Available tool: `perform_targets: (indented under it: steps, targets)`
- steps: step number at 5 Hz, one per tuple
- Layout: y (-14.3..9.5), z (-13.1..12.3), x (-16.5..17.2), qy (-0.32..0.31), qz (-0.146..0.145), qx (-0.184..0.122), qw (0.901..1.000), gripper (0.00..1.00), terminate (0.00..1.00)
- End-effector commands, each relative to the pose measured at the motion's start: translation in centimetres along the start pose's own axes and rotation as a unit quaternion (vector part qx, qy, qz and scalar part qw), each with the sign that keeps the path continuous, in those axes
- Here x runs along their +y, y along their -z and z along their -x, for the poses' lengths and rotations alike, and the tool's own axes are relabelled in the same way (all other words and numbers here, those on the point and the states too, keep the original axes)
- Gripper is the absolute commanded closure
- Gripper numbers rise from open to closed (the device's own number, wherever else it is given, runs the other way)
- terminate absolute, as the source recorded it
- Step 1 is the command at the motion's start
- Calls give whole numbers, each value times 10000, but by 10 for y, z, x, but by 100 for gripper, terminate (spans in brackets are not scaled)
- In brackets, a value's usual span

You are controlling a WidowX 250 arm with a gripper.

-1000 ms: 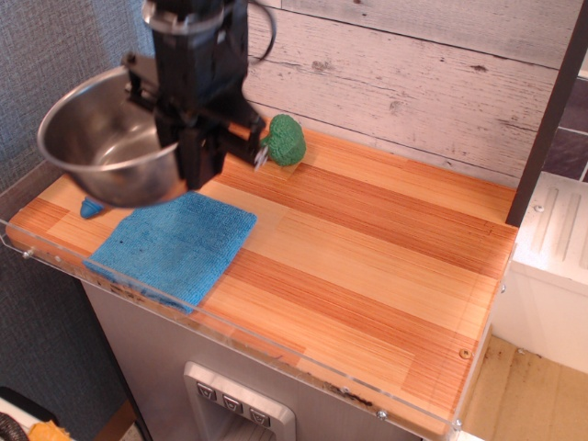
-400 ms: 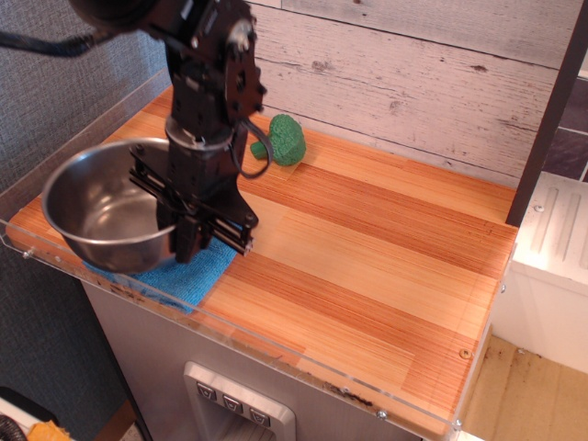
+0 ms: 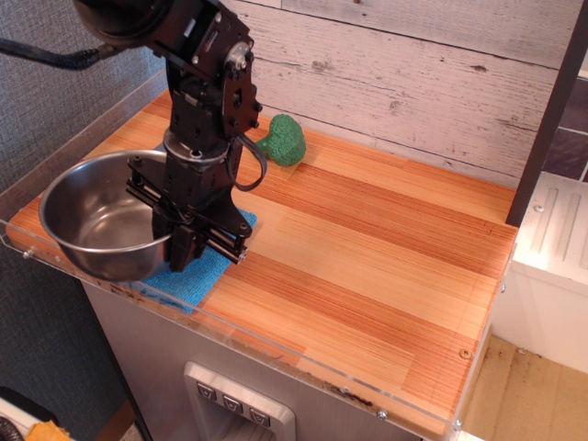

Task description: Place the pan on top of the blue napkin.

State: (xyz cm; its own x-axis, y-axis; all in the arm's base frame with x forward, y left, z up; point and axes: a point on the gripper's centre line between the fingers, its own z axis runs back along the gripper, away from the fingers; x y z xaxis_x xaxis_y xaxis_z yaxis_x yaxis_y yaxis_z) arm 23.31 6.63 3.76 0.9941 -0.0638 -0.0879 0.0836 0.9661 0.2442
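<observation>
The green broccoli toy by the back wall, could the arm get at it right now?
Probably not yet: the gripper is shut on the rim of the shiny round steel pan over the light-blue terry napkin. The green broccoli toy itself stands uncovered on the wooden counter.

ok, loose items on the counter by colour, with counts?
Silver: 1, the pan, at the gripper
Blue: 2, the napkin, mostly covered by the pan, and another item behind the pan
Green: 1, the broccoli by the back wall
Total: 4
</observation>
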Motion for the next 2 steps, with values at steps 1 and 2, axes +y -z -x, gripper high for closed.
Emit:
perform_targets:
  steps: [1,2]
  targets:
    - [-24,-15,8,-186,19,-429,9989,100,0]
    - [-33,-21,2,-151,42,-559,9983,100,0]
